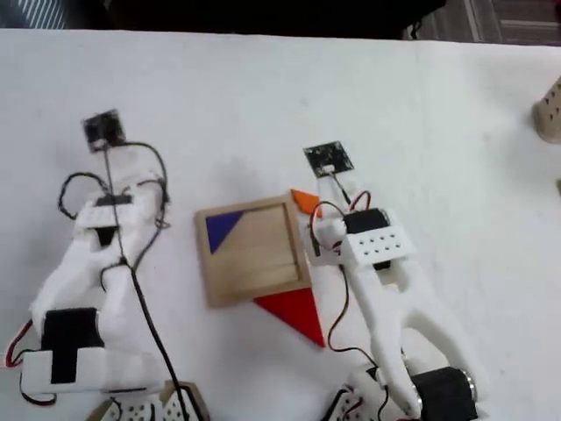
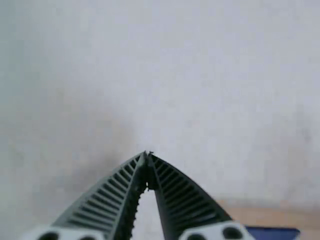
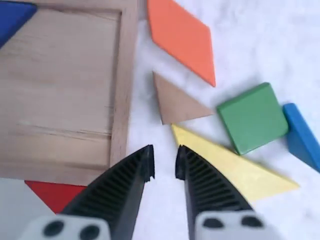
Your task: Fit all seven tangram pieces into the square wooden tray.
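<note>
Right claw point(image 3: 164, 161) hangs over the white bench point(image 1: 263, 105) with its jaws a narrow gap apart and nothing between them. It sits just outside the square wooden tray point(image 3: 125, 75), whose rim runs alongside one finger. The other finger overlaps the narrow end of the yellow triangle; whether it touches cannot be told.

Left claw point(image 2: 147, 156) is closed, its tips meeting on nothing, above bare bench. In the left wrist view a strip of tray rim and a bit of dark blue show beside one finger.

In the high view the tray point(image 1: 254, 289) lies between the two arms, and it is the biggest of the task's things. The red triangle point(image 1: 294, 311) lies outside it, against the rim on the side toward the arm bases, and a corner of it point(image 3: 52, 192) shows beside the right claw. The yellow triangle point(image 3: 235, 162) lies on the bench, its sharp end pointing at the claw. The orange parallelogram point(image 3: 182, 37) lies farther out, just off the tray's far corner. The green square point(image 3: 252, 117) sits at the yellow triangle's long edge. A plain wooden triangle point(image 3: 175, 102) lies between the orange piece and the yellow tip, close to the rim. A dark blue triangle point(image 3: 12, 20) lies inside the tray, tucked into a far corner. A lighter blue piece point(image 3: 302, 135), cut by the edge of the view, lies just beside the green square.
</note>
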Controlling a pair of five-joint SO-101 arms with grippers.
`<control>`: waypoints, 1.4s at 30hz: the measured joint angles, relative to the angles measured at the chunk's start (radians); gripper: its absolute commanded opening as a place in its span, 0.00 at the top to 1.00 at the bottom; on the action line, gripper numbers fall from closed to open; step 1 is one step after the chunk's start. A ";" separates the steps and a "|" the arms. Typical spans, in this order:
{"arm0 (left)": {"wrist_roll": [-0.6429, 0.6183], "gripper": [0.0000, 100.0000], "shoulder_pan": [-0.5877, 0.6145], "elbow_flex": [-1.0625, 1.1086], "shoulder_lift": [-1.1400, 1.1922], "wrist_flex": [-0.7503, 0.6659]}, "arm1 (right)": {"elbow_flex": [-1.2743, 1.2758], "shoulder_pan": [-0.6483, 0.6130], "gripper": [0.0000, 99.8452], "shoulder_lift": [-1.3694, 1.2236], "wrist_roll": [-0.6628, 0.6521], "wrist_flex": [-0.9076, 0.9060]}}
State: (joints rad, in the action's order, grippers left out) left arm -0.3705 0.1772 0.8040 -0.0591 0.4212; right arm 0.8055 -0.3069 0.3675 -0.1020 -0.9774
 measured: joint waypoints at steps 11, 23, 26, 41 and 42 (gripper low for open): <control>0.002 0.98 -0.215 -0.011 0.049 0.021 | -0.015 0.038 0.93 -0.084 0.000 0.044; 0.043 0.98 -0.305 -0.078 0.081 0.112 | -0.015 0.041 0.93 -0.084 0.000 0.044; 0.043 0.98 -0.305 -0.080 0.081 0.126 | -0.015 0.040 0.93 -0.084 0.000 0.044; 0.037 0.97 -0.160 -0.095 -0.017 0.216 | -0.051 0.060 0.83 -0.092 0.000 0.071; 0.037 0.97 -0.129 -0.095 -0.026 0.216 | -0.051 0.058 0.83 -0.092 0.000 0.083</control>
State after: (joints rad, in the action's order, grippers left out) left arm -0.3337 0.0483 0.7089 -0.0852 0.6375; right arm 0.7549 -0.2486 0.2754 -0.1020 -0.8945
